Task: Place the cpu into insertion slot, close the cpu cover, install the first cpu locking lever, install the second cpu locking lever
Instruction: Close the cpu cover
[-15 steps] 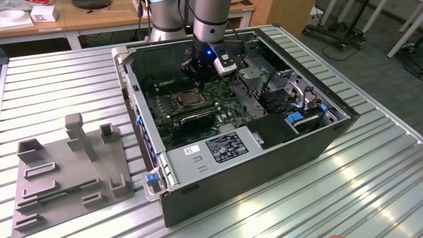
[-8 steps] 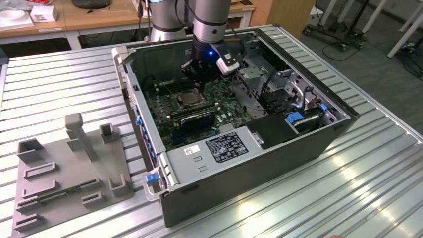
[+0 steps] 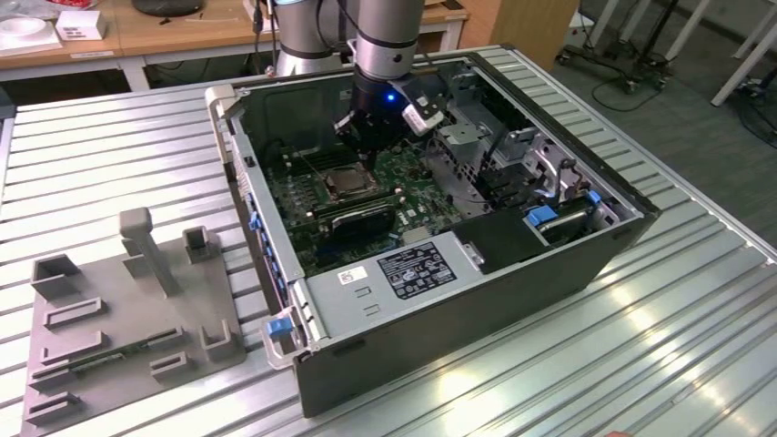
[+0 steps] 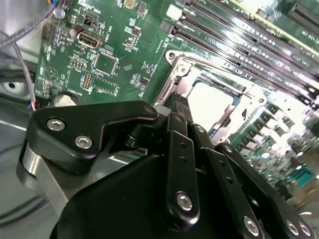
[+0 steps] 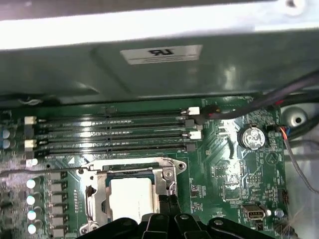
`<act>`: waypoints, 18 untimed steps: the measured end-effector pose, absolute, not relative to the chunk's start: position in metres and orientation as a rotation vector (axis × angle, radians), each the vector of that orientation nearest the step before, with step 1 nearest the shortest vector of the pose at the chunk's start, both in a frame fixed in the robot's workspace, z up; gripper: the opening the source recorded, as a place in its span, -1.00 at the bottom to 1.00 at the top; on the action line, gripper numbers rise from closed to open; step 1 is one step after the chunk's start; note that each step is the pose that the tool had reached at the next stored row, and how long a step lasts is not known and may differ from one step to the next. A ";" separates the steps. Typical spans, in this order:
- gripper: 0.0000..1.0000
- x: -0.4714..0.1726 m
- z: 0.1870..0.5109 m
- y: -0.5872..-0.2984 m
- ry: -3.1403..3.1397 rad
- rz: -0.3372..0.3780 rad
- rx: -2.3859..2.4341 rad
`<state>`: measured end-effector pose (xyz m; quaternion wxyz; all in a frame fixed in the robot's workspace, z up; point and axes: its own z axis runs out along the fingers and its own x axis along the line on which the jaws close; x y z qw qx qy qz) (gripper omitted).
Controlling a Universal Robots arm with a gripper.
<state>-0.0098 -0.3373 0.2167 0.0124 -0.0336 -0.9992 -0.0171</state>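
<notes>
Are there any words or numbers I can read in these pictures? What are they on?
Black label on the power supply: print too small to read.
White sticker beside it: too small to read.
White label on the metal case wall, first wrist view: blurred.
Green board markings: too tiny.

The arm (image 3: 386, 36) stands almost upright at the top of the exterior view, with a blue light (image 3: 388, 96) glowing on its wrist (image 3: 378, 107). Below it the black gripper (image 3: 362, 150) points downward; in both wrist views its fingers (image 5: 173, 204) lie pressed together, linkages folded in
</notes>
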 end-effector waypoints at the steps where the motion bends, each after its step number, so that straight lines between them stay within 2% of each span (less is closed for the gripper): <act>1: -0.79 -0.010 0.217 -0.337 -3.115 -0.052 -0.100; 18: -0.79 -0.022 0.215 -0.337 -3.123 -0.052 -0.028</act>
